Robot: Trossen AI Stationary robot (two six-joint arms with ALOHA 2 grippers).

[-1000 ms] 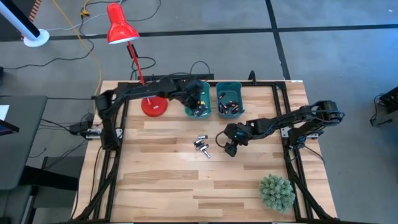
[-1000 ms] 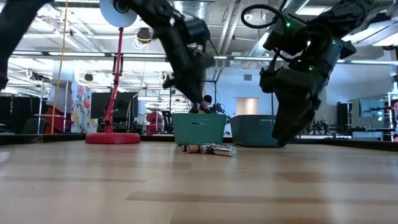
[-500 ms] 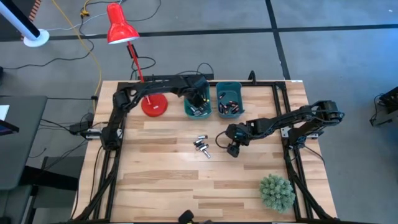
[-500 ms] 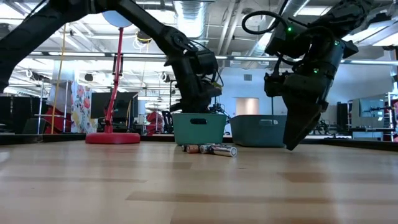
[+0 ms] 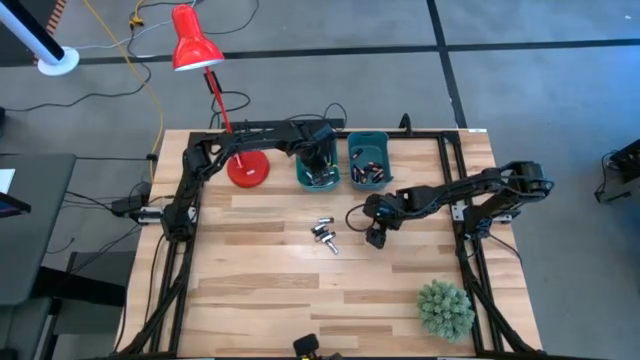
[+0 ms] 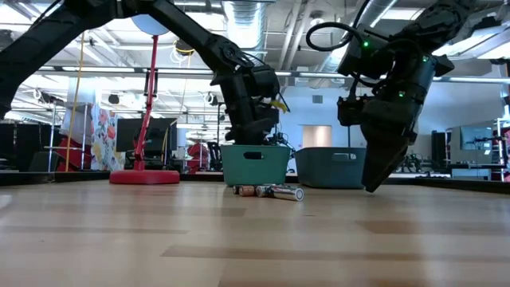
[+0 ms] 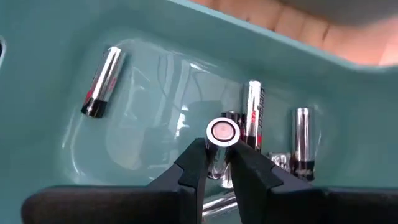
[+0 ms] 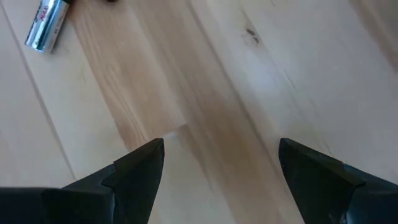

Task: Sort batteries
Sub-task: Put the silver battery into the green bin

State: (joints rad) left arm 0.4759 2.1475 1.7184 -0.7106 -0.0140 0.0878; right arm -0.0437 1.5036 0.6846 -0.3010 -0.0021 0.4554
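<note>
Holding a silver battery (image 7: 222, 142) upright over the left teal bin (image 7: 56, 134), my left gripper (image 7: 217, 169) should release gently; my right gripper (image 8: 214, 168) waits, spread wide, near the loose batteries (image 5: 324, 234).

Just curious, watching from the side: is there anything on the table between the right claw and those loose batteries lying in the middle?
Nothing: in the high view only bare wood separates the open right gripper from the loose batteries.

Bright, even light is falling from overhead, leaving only soft shadows on the table (image 5: 260, 290). Ceiling strip lights (image 6: 72, 70) are glaring in the low view, where the near wood is lying out of focus. Reflections are glinting off the batteries (image 7: 102, 82) in the left wrist view.
</note>
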